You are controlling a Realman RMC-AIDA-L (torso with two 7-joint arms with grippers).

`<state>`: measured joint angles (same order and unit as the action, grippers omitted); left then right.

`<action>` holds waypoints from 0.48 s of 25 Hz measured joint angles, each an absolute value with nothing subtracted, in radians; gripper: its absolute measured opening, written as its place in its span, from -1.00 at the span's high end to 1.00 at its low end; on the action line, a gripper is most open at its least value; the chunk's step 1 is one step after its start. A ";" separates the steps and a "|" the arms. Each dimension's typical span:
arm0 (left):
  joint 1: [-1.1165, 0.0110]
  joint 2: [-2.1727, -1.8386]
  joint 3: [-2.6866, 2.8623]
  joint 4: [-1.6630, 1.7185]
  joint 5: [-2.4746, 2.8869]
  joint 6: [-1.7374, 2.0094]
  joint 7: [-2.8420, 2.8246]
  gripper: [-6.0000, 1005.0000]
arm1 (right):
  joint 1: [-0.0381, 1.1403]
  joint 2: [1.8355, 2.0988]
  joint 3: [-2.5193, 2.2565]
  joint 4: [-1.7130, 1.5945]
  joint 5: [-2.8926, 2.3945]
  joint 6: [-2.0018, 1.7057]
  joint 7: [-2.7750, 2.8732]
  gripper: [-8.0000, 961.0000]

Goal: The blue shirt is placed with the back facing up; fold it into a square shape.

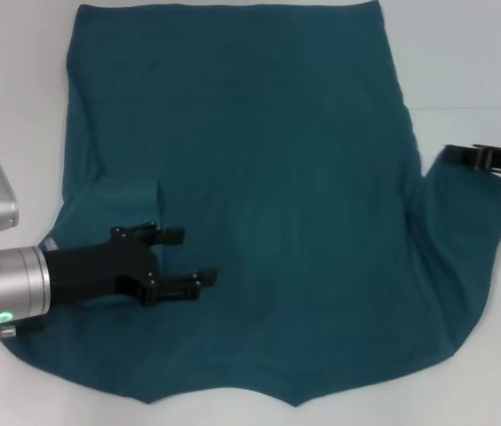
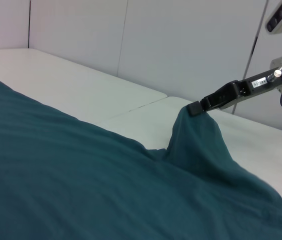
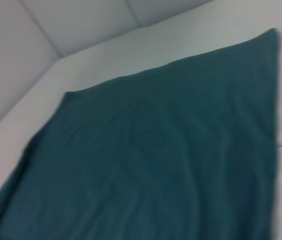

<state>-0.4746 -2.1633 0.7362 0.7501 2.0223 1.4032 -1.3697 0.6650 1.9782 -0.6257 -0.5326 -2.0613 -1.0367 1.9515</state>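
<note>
White table [image 1: 481,71] carries the blue shirt [image 1: 268,204], spread flat, plain side up; no lettering shows. The shirt's far hem lies just inside the head view's edge. Left end effector [image 1: 194,257] hovers over the shirt's left part, fingers spread, nothing between them; the folded-in left sleeve lies just behind it. Right end effector [image 2: 197,107] is clenched on the right sleeve's edge, lifting it into a peak; its fingertips are in plain view.

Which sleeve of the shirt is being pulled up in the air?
The right sleeve: the right gripper pinches its tip and lifts it. The left sleeve lies folded flat on the shirt.
</note>
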 joint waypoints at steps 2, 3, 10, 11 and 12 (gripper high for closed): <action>-0.477 -2.163 0.736 0.750 2.022 1.403 -1.370 -0.74 | 0.682 1.980 -0.644 -0.532 -2.061 -1.056 1.972 0.97; -0.478 -2.163 0.736 0.750 2.022 1.403 -1.370 -0.74 | 0.691 1.982 -0.663 -0.532 -2.061 -1.057 1.986 0.97; -0.480 -2.162 0.736 0.750 2.022 1.403 -1.370 -0.74 | 0.759 2.022 -0.782 -0.531 -2.062 -1.013 2.044 0.97; -0.480 -2.162 0.736 0.750 2.022 1.403 -1.370 -0.74 | 0.769 2.032 -0.792 -0.531 -2.062 -1.010 2.043 0.97; -0.480 -2.161 0.736 0.750 2.022 1.403 -1.370 -0.74 | 0.776 2.038 -0.801 -0.532 -2.062 -1.009 2.041 0.97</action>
<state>-0.4802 -2.1614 0.7358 0.7500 2.0215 1.4033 -1.3698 0.7764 2.0383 -0.8011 -0.5316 -2.0623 -1.0087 2.0411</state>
